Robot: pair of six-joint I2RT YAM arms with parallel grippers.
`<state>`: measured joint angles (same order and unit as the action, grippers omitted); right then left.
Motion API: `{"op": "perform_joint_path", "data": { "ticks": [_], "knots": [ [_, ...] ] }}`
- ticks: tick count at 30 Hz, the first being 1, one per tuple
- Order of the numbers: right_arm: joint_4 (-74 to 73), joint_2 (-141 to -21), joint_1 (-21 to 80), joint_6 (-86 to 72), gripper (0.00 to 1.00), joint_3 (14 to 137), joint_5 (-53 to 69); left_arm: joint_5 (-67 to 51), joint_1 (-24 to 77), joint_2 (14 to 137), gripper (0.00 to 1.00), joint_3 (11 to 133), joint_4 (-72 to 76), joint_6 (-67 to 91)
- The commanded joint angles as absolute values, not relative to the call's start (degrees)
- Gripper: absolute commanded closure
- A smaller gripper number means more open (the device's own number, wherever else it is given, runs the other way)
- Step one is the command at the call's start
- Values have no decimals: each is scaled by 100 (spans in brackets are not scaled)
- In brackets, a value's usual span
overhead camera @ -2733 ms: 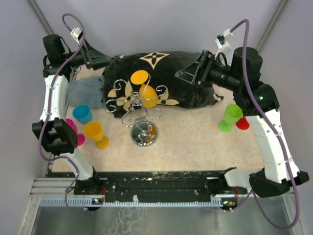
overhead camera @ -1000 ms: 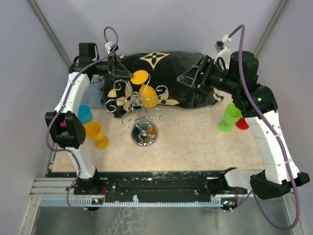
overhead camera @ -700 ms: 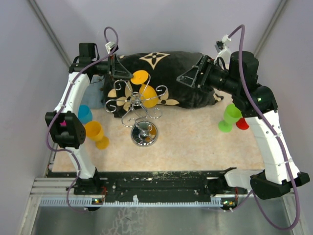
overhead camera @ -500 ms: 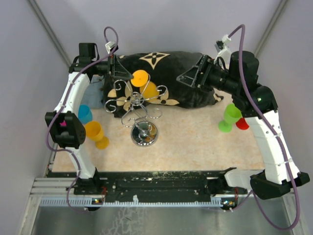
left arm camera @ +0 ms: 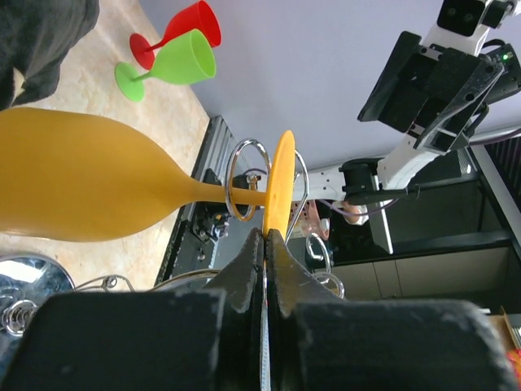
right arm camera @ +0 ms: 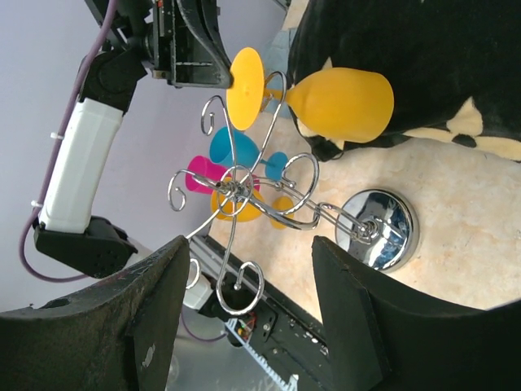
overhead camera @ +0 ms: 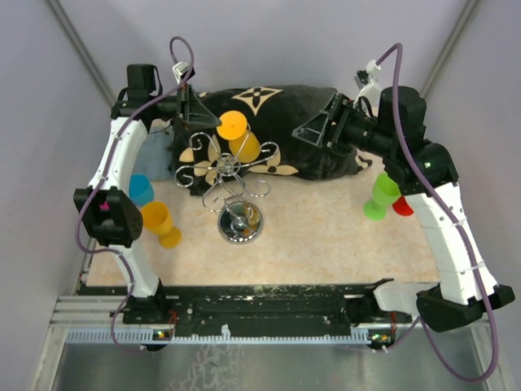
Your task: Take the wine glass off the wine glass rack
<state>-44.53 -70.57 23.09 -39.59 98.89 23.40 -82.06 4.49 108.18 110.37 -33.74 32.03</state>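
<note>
Left gripper (left arm camera: pixel 265 236) clamped on foot of orange glass (left arm camera: pixel 81 187), stem through a far ring of the rack (overhead camera: pixel 225 169). Right gripper (right arm camera: pixel 251 244) spread open, empty, just right of centre.

left tool (left arm camera: pixel 265 238) now clamped, wine glass (left arm camera: pixel 81 191) gripped

Scrolls of the rack (overhead camera: pixel 227 168) ring the stem of the glass (overhead camera: pixel 246 148); cloth (overhead camera: pixel 317 151) lies just behind. On the left stand cups (overhead camera: pixel 155 217); right of the base the table (overhead camera: pixel 326 236) lies bare
</note>
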Motion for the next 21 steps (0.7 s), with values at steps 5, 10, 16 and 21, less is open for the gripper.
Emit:
{"op": "perform_joint_path", "data": {
  "ticks": [5, 10, 16, 21],
  "knots": [
    [-4086, -6952, 2320, -3935, 38, 9894, 2409, -8202, 446, 10687, 100, 11336, -3321, 3590],
    [-4082, -6966, 2320, -3939, 38, 9896, 2433, -8165, 442, 10741, 100, 11418, -3234, 3767],
    [-4116, -6943, 2320, -3912, 38, 9925, 2426, -8152, 467, 10791, 100, 11419, -3226, 3773],
    [-4110, -6943, 2320, -3907, 38, 9955, 2423, -8156, 573, 10802, 100, 11404, -3262, 3718]
  ]
}}
